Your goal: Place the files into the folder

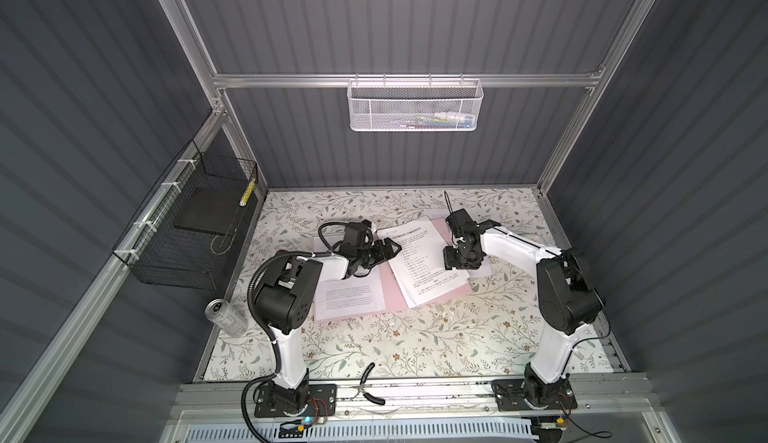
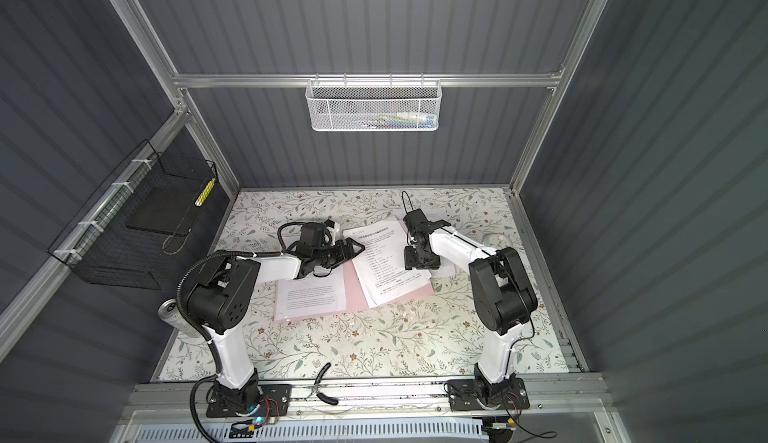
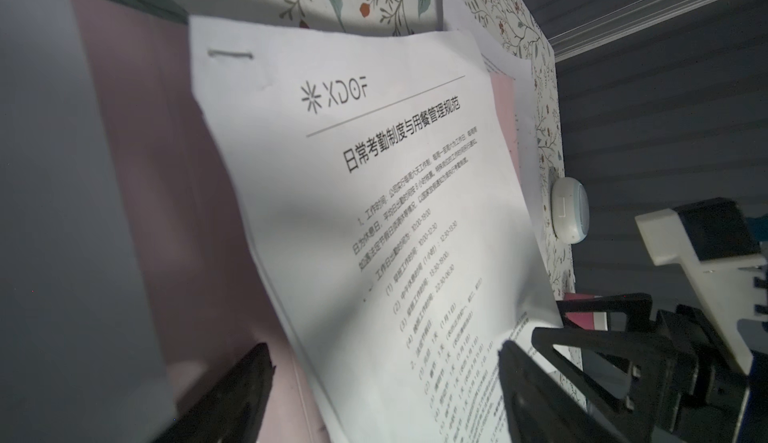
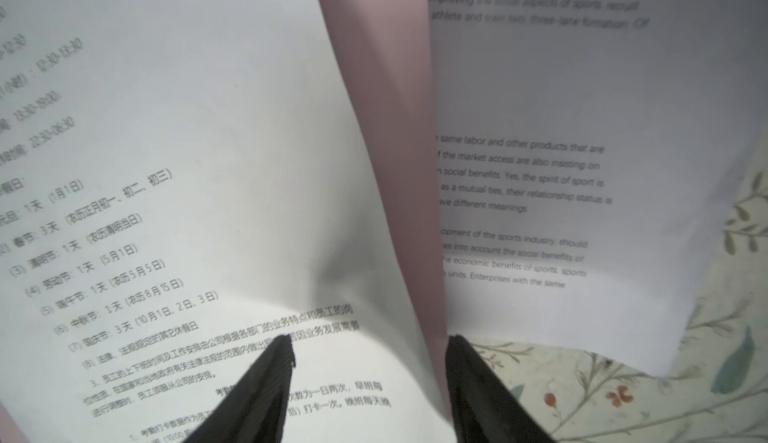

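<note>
The pale pink folder lies open on the flowered table. One white file rests on its left half. A stapled file with a bold heading lies askew on its right half. Another file with English text sticks out beyond the folder's right edge. My left gripper is open, low over the stapled file's left edge. My right gripper is open and points down. It straddles that file's right edge and the folder's edge, and the paper bulges up between its fingers.
A black wire basket holding a black slab hangs on the left wall. A can stands by the left arm's base. Pliers lie at the table's front edge. A white mesh basket hangs on the back wall.
</note>
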Robot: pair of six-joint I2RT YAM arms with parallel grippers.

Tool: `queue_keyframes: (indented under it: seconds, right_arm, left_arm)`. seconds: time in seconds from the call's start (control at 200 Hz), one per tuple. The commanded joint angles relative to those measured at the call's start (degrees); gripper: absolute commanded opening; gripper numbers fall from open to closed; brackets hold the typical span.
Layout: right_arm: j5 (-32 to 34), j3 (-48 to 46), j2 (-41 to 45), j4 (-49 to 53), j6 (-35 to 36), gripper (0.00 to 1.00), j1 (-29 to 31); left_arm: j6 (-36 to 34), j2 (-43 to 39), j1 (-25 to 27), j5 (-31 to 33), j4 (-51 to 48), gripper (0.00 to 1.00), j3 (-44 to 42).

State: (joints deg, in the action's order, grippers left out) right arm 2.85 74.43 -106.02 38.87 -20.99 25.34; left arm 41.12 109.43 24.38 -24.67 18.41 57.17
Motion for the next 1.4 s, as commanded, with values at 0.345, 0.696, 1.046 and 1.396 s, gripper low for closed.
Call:
queue_keyframes:
  seconds: [0.345, 0.696, 1.046, 1.396]
  right_arm:
    - [2.15, -0.70, 1.91, 1.71, -1.41, 0.62, 2.07]
    - [1.81, -2.82, 4.10, 0.95, -1.19, 0.63, 1.99]
    - [0.23, -5.05, 5.31, -1.37, -1.59, 0.63, 0.14]
    - [-6.83, -10.51, 9.44, -6.54, -1.24, 0.63, -5.53]
  left_arm:
    - [0.00, 2.36, 1.19, 0.04, -2.27, 0.70, 3.15]
    - [-1.91, 1.32, 1.19, 1.81, -6.91, 0.50, 5.56]
    - [-4.51, 1.23, 1.17, 1.70, -9.39, 0.00, 7.73]
    - [-10.61, 3.47, 1.19, -1.07, -10.66, 0.00, 12.86]
